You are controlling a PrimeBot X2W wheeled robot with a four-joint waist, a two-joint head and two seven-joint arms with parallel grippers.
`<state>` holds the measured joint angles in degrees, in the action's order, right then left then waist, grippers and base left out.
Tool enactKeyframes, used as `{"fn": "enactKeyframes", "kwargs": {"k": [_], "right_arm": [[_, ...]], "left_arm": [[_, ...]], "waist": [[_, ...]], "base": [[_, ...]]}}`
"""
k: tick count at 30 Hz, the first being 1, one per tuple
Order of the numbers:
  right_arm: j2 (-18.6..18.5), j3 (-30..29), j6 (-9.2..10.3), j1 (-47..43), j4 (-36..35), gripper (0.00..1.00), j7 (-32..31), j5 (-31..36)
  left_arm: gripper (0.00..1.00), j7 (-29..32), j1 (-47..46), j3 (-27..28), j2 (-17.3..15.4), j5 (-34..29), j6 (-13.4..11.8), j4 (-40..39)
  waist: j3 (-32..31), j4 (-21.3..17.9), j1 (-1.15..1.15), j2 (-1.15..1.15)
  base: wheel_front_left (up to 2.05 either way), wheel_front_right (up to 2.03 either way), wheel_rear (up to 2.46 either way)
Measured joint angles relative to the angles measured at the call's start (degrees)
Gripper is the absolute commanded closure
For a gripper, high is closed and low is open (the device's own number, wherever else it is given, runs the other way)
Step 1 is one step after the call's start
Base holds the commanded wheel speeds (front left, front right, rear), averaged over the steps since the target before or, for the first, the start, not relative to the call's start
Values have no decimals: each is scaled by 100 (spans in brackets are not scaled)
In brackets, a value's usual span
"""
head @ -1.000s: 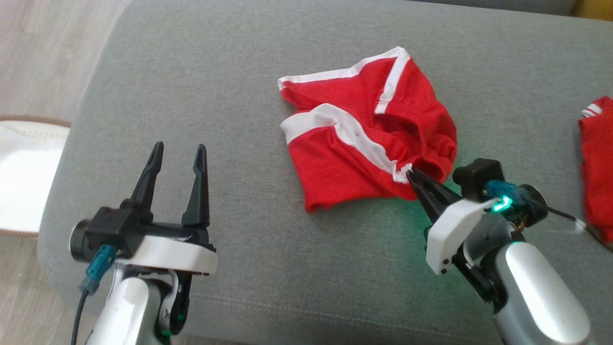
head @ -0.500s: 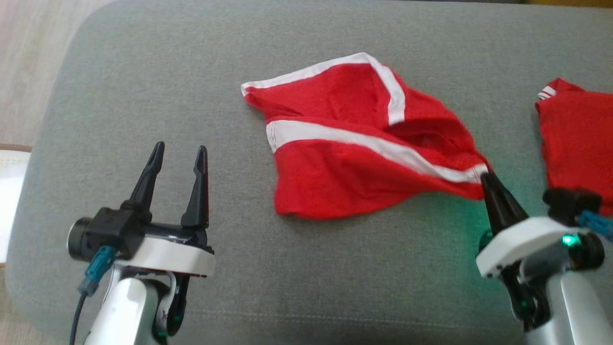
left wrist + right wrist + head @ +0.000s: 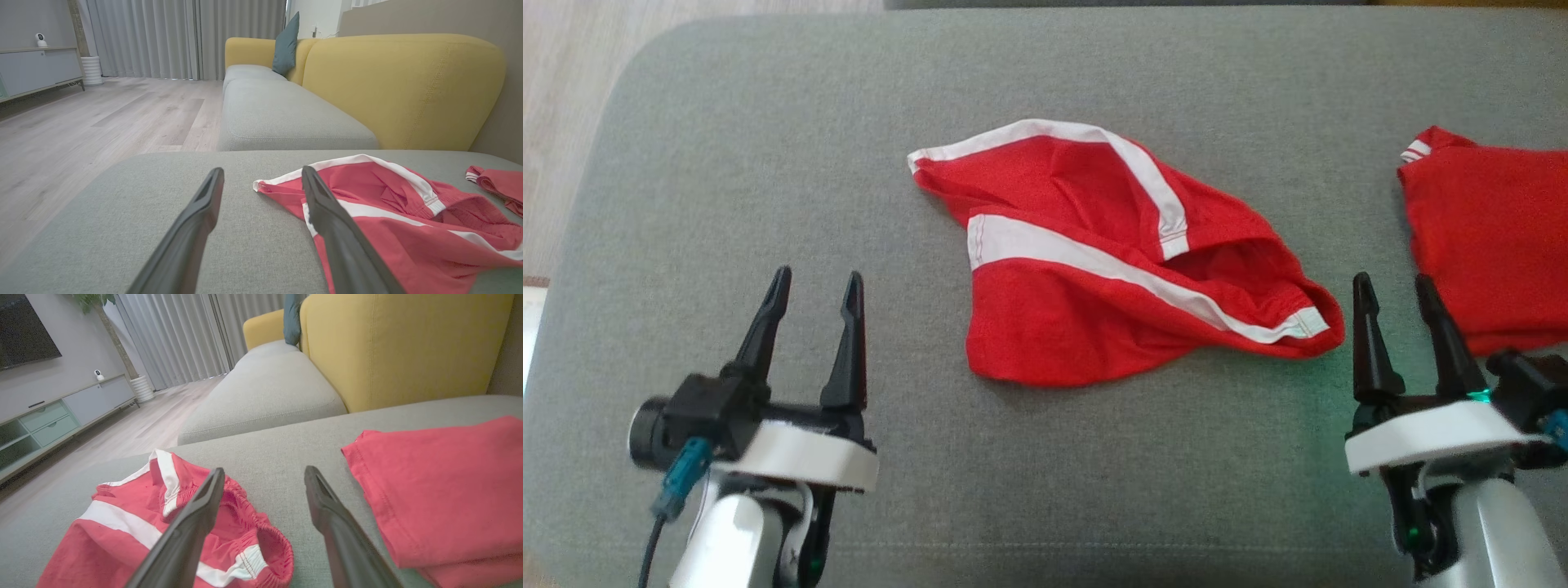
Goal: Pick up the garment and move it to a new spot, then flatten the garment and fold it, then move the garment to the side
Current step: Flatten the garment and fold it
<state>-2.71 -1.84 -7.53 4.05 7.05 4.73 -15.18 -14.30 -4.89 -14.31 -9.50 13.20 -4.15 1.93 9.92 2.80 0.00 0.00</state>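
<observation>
The work surface is a grey upholstered cushion (image 3: 1045, 474), with a yellow sofa back (image 3: 404, 90) and a wooden floor (image 3: 102, 122) beyond it. The garment (image 3: 1094, 318), red shorts with white stripes, lies crumpled near the middle of the cushion, between the two grippers and touching neither. The left gripper (image 3: 818, 274) sits well to its left, jaws apart and empty. The right gripper (image 3: 1390, 279) sits just beside the garment's right corner, jaws likewise spread, holding nothing. A second red garment (image 3: 1494, 237), folded, lies apart at the right.

The fabric appears thin, light and limp; it likely bunches and drags when pulled at one point. The gathered waistband (image 3: 282, 547) and the hemmed corners look thickest, so they are probably the most secure pinch points. Taking hold at two opposite corners is the likely way to draw it flat.
</observation>
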Motion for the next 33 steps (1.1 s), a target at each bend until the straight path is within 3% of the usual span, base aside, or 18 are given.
{"fn": "enactKeyframes", "kwargs": {"k": [6,11,26,33], "right_arm": [[5,189,0,-331,-605,0,-130,490],[8,330,0,-581,-976,0,-322,524],[8,341,0,-722,-1187,0,-425,408],[9,519,0,-649,-1181,0,-425,312]], "left_arm": [[0,12,182,33,-88,7,-91,-12],[0,62,327,37,-107,63,-138,-49],[0,220,349,-15,-163,105,-130,-66],[0,912,-557,-385,-75,430,413,465]], "waist": [[-185,-103,0,0],[-303,-179,0,0],[-238,-296,0,0],[40,-415,0,0]], "base": [[0,0,0],[0,0,0],[0,0,0],[0,0,0]]}}
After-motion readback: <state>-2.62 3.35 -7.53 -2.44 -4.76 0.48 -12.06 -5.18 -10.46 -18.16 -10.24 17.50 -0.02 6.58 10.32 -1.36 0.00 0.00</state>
